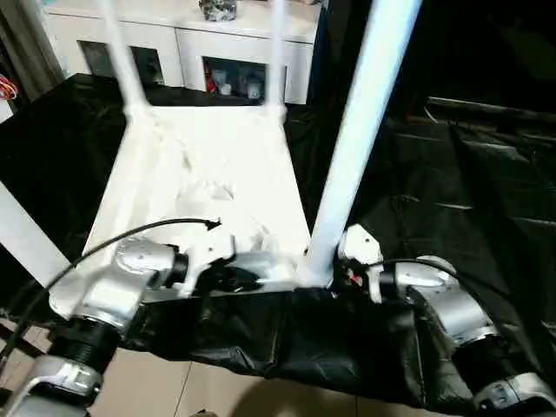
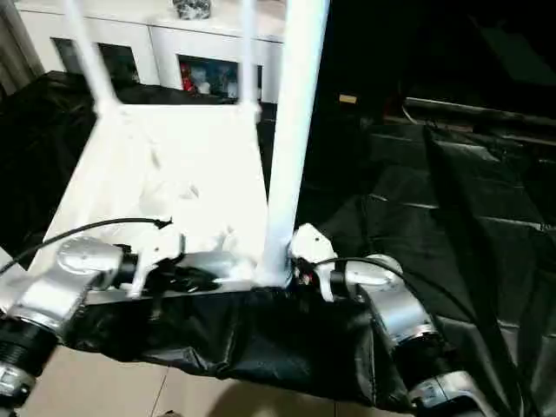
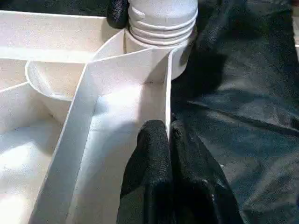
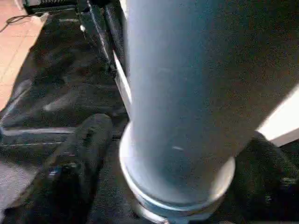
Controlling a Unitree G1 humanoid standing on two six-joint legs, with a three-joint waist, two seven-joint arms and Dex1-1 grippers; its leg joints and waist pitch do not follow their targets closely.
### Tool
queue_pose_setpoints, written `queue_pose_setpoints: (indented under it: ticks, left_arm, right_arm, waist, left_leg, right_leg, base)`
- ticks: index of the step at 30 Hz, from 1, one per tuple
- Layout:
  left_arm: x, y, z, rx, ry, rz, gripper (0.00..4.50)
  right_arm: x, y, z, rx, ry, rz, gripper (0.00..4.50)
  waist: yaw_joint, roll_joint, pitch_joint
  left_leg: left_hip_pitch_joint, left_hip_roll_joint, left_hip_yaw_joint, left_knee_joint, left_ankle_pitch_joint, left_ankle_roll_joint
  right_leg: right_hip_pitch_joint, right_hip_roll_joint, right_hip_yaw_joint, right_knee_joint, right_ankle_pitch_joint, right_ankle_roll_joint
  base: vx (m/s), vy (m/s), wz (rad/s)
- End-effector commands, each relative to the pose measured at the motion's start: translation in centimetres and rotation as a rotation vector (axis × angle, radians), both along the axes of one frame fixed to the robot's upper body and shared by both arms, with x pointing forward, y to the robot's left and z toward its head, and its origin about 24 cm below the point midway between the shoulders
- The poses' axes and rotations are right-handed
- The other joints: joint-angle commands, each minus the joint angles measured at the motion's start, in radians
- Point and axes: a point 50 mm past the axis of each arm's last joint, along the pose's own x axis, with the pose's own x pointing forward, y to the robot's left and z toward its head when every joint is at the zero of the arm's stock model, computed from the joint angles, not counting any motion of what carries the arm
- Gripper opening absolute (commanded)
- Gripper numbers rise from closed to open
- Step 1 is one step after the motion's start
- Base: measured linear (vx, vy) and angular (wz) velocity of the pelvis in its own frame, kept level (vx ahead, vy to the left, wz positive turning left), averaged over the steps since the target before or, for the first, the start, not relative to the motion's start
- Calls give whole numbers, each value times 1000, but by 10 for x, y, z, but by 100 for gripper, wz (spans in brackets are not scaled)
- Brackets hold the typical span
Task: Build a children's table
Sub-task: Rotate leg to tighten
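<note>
Looking down through the head camera, I see the children's table (image 1: 204,187) lying upside down on the black-sheeted surface (image 1: 469,200), its near edge at the near edge of the surface. Four legs stand up from its corner sockets: two at the far corners and one leg (image 1: 352,156) at each near corner. A white cabinet (image 1: 187,43) stands behind the surface.

In the same view my left gripper (image 1: 228,276) sits at the near rim of the table top, and my right gripper (image 1: 334,261) is at the base of the near right leg.

In the left wrist view, the left gripper (image 3: 169,140) has its black fingers pressed together on the thin white rim wall (image 3: 167,88) of the table, pinching it just beside the corner socket (image 3: 161,35), where the leg's ribbed end sits.

In the right wrist view, the right gripper's fingers (image 4: 77,158) stand spread on both sides of the leg (image 4: 187,93). I cannot tell whether they touch it.
</note>
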Motion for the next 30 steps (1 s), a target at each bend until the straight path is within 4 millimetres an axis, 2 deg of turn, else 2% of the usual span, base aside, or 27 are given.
queue_pose_setpoints:
  ticks: [1,5,6,12,15,18,21,22,25,26,28,30]
  left_arm:
    - [2,-2,0,0,14,-20,0]
    - [3,1,1,4,19,-31,0]
    - [3,2,1,7,22,-36,0]
    - [3,4,0,9,29,-43,0]
    - [2,3,-1,-2,34,-39,0]
    - [3,2,-1,-15,30,-29,0]
    - [7,-12,-5,-24,-19,51,0]
    - [8,-15,-6,-21,-30,71,0]
    - [11,-34,-10,-42,-61,145,0]
    - [11,-42,-12,-44,-62,169,0]
    - [11,-46,-13,-43,-61,182,0]
    - [14,-60,-16,-47,-102,249,0]
  right_arm:
    - [-6,9,1,1,27,99,324]
    - [-5,10,3,14,30,114,312]
    - [-5,11,3,15,32,121,295]
    - [-6,12,1,17,43,122,271]
    - [-8,15,-3,28,42,105,270]
    - [-8,16,-4,36,29,84,270]
    - [2,24,-10,64,-19,-111,270]
    - [4,25,-11,68,-31,-156,270]
    - [12,35,-18,106,-11,-361,270]
    - [13,41,-21,120,2,-422,270]
    - [14,44,-22,128,10,-455,269]
    - [15,58,-27,131,26,-578,269]
  waist:
    - [1,-3,-43]
    - [5,-3,-45]
    - [8,-3,-45]
    - [10,-4,-44]
    - [9,1,-45]
    - [9,-1,-44]
    - [6,-1,-41]
    - [2,-2,-37]
    - [-11,-4,-35]
    - [-16,-6,-34]
    - [-16,-6,-32]
    - [-14,-4,-33]
  left_leg:
    - [1,35,-4,-66,-198,37]
    - [1,35,-4,-64,-175,35]
    - [0,35,-4,-63,-165,38]
    - [0,35,-4,-64,-172,32]
    - [0,35,-4,-64,-174,29]
    - [1,36,-4,-65,-180,25]
    - [2,35,-6,-68,-206,13]
    - [2,34,-8,-73,-230,1]
    - [2,35,-13,-78,-265,-21]
    - [3,34,-14,-78,-274,-23]
    - [5,32,-13,-77,-282,-16]
    - [7,32,-12,-77,-272,-12]
  right_leg:
    - [39,-82,53,-74,-196,-183]
    - [40,-82,53,-69,-158,-189]
    - [41,-82,53,-65,-130,-196]
    - [42,-83,52,-66,-143,-196]
    - [41,-82,53,-66,-138,-197]
    - [42,-83,53,-67,-144,-197]
    - [38,-86,54,-73,-199,-188]
    - [37,-87,53,-79,-254,-178]
    - [34,-90,54,-89,-361,-144]
    - [33,-89,55,-91,-380,-136]
    - [31,-89,55,-97,-410,-122]
    - [28,-89,57,-98,-408,-115]
  base:
    - [0,0,0]
    - [0,0,0]
    - [0,0,0]
    - [0,0,0]
    - [0,0,0]
    - [0,0,0]
    - [0,0,0]
    - [0,0,0]
    - [0,0,0]
    - [0,0,0]
    - [0,0,0]
    - [0,0,0]
